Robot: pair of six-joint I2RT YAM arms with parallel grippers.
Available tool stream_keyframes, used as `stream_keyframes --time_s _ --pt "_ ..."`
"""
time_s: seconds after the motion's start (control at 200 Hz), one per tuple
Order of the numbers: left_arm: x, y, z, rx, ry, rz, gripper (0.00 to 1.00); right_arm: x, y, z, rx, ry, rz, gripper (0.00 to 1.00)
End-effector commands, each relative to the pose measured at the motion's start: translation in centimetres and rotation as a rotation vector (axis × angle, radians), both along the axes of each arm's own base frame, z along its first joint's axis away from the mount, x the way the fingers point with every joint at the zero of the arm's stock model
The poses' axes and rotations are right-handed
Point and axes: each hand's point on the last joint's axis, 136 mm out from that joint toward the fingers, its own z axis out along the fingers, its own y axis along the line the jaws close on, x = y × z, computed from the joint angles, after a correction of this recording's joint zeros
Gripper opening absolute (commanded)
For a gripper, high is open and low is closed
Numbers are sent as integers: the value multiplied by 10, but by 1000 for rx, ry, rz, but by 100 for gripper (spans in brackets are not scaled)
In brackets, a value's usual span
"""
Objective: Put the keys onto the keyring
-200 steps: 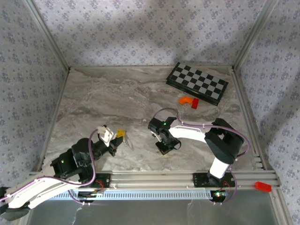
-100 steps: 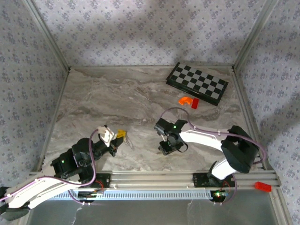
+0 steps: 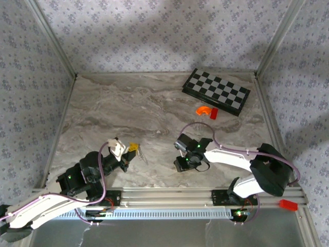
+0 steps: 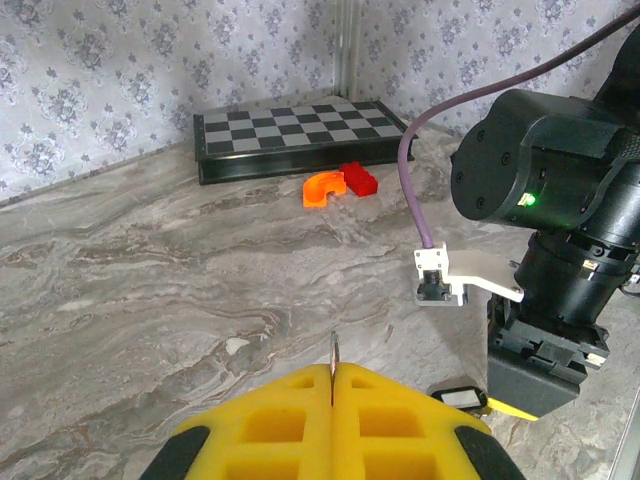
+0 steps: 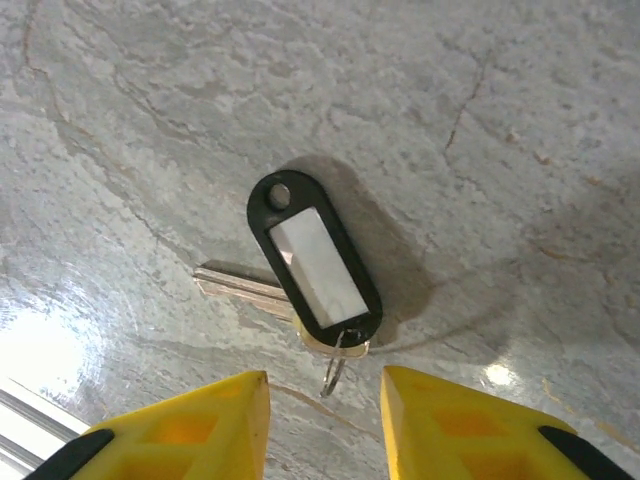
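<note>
Beneath empty, half-spread right hand: loose black-tagged metal key. Pinched tight in left hand: thin silvery keyring. Not threaded yet.

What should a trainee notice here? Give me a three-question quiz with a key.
1. True or false: the right gripper holds the key.
2. What grips the keyring? A) left gripper B) right gripper C) nothing
3. Fill in: the rim of the key's tag is ____.
Key: 1 false; 2 A; 3 black.
</note>
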Motion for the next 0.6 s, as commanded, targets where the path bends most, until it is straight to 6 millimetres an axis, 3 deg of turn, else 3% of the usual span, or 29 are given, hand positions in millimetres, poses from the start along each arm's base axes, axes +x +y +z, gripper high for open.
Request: stream_keyframes --time_s 0.0,0.595 --pt "-2 -4 15 -46 -29 -23 0 2 -4 -3 -38 -13 1 33" --pt "-3 -5 14 -43 -25 -27 0 2 0 -4 -112 -62 89 14"
